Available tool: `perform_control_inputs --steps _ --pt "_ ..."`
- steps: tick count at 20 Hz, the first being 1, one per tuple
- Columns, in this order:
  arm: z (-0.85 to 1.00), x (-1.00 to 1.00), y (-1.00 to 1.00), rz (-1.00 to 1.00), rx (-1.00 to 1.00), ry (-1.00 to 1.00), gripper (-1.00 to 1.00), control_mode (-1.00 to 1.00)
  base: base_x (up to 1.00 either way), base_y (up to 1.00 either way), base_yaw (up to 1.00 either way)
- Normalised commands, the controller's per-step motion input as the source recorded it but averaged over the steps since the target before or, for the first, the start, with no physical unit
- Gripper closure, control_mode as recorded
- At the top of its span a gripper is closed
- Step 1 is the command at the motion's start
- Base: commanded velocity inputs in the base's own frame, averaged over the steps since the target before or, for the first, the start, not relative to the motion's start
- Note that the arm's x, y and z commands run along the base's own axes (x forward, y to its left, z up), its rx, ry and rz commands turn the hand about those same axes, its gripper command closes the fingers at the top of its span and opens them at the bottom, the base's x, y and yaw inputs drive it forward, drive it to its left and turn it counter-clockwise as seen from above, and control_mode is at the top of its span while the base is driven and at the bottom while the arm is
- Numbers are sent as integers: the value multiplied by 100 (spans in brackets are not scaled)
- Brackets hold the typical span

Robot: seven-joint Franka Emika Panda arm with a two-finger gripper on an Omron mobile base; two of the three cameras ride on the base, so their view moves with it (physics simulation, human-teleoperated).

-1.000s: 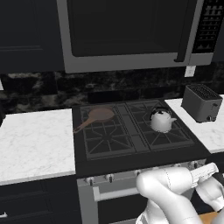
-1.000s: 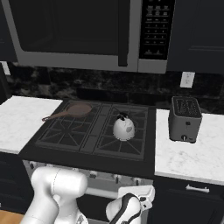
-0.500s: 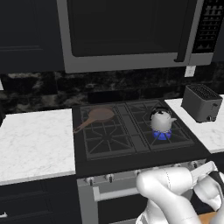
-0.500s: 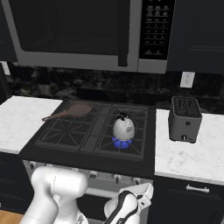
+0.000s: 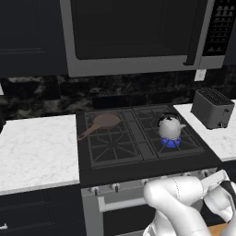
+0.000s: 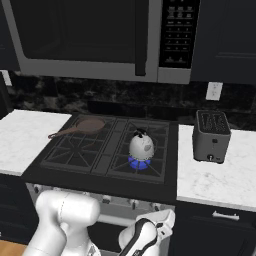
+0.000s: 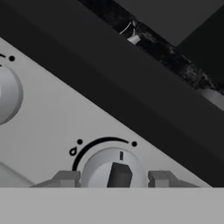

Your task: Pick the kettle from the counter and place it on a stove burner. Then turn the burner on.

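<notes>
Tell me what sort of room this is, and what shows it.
A home kitchen, rendered in simulation. A gas cooktop carries a kettle over a lit blue flame, a microwave hangs above it, and a toaster stands on the marble counter.

A glossy white arm (image 5: 184, 203) of thick, rounded, tube-like segments is seen at five o'clock in the left base view, with dark joint sections between the white shells; in the hand view, two small grey finger tips (image 7: 65, 178) are seen at six o'clock
</notes>
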Motion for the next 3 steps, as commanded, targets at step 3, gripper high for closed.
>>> perform_control_inputs --steps 3 --pt "0 0 0 0 0 0 100 -100 0 0 0"
